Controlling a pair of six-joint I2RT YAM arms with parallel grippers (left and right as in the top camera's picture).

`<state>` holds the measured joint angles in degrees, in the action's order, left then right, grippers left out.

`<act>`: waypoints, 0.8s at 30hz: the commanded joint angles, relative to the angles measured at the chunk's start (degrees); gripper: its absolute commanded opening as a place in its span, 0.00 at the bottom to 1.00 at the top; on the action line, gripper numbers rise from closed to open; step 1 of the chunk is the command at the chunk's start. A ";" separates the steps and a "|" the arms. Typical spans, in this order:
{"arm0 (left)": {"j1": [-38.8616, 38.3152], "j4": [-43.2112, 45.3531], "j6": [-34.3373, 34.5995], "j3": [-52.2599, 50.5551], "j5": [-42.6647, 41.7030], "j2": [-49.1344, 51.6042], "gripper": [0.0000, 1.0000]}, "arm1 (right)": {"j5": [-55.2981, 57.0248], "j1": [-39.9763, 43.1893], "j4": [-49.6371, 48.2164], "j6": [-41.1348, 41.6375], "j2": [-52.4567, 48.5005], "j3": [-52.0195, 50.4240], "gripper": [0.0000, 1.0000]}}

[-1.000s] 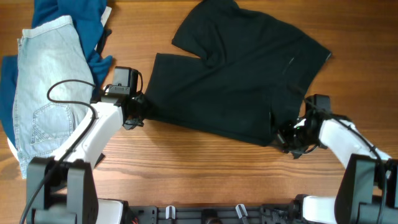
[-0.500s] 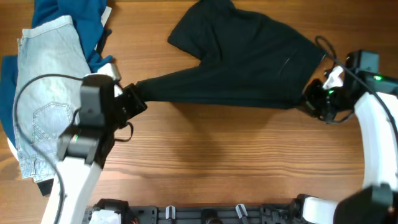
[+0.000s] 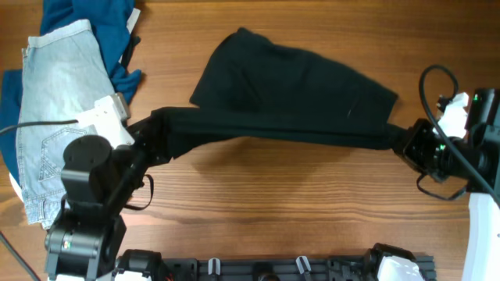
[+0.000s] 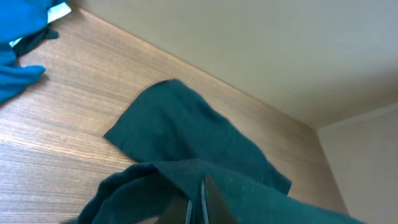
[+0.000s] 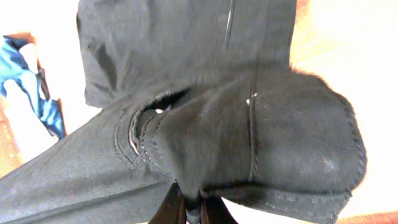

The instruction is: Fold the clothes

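Note:
The black shorts (image 3: 289, 86) hang stretched across the middle of the wooden table, their front edge pulled into a taut band between the two arms. My left gripper (image 3: 160, 131) is shut on the band's left end, and black cloth (image 4: 186, 130) pinches between its fingers in the left wrist view (image 4: 202, 202). My right gripper (image 3: 405, 140) is shut on the right end. There a bunched seamed corner of the shorts (image 5: 236, 124) is clamped between the right gripper's jaws (image 5: 193, 210). The far part of the shorts still lies on the table.
Pale denim shorts (image 3: 58, 109) lie at the far left on top of a dark blue garment (image 3: 86, 19), close behind the left arm. The blue cloth (image 4: 18, 56) also shows in the left wrist view. A black cable (image 3: 433, 78) loops above the right arm.
Both grippers have lifted and pulled apart, left one up-left and right one outward. The shorts' near edge has come off the table and drawn taut; the far part slid left.

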<state>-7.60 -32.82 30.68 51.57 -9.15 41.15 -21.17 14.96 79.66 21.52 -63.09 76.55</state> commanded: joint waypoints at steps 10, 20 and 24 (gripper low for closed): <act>1.29 10.73 -2.01 0.17 9.79 15.67 0.04 | 19.89 3.02 -2.40 1.09 -11.82 0.79 0.05; -4.24 24.50 -1.99 0.17 9.86 34.88 0.04 | -2.56 -1.22 -6.29 -15.91 -22.93 0.50 0.10; -3.56 24.48 -1.99 0.17 10.56 34.77 0.04 | -2.80 -7.74 -8.28 -18.60 -22.97 -1.40 0.43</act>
<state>-11.68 -8.88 29.61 51.57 0.14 76.62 -18.48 12.14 72.42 8.64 -85.73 76.53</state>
